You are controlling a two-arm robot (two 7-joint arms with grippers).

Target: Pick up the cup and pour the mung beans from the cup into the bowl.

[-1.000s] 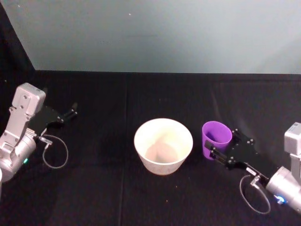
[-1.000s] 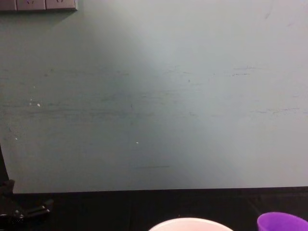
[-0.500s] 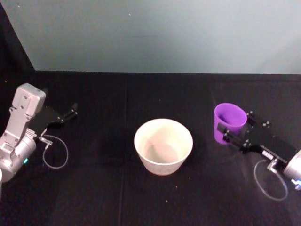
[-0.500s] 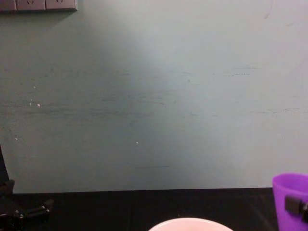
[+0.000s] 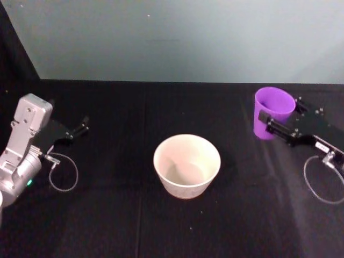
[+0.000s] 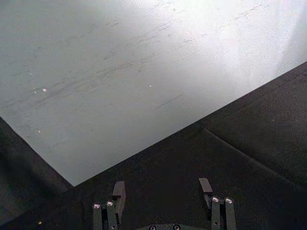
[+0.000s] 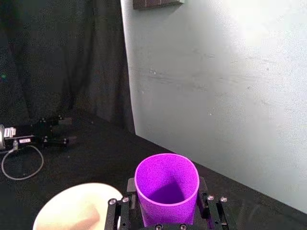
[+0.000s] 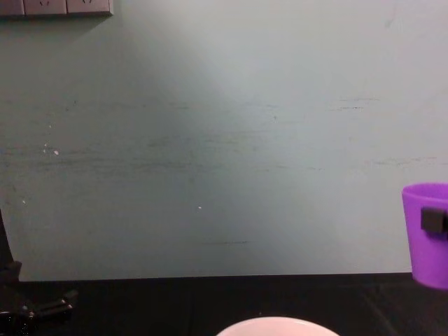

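Note:
The purple cup (image 5: 274, 106) hangs upright above the black table, right of the bowl, with my right gripper (image 5: 279, 113) shut on its sides. In the right wrist view the cup (image 7: 167, 184) sits between the fingers (image 7: 128, 191); its inside looks purple and shadowed, and the mung beans are out of view. The chest view has the cup (image 8: 425, 234) at its right edge. The pale bowl (image 5: 186, 144) stands at the table's middle, also seen as the bowl (image 7: 72, 208) below the cup. My left gripper (image 5: 80, 129) rests open at the far left, apart from both.
A grey wall (image 5: 177, 37) rises behind the black table (image 5: 134, 107). A loose cable loop (image 5: 63, 173) lies by the left arm and another cable (image 5: 322, 183) trails under the right arm. Dark table surface lies in front of the left gripper (image 6: 162, 191).
My right gripper has carried the cup almost straight up. The left arm and the bowl have stayed put.

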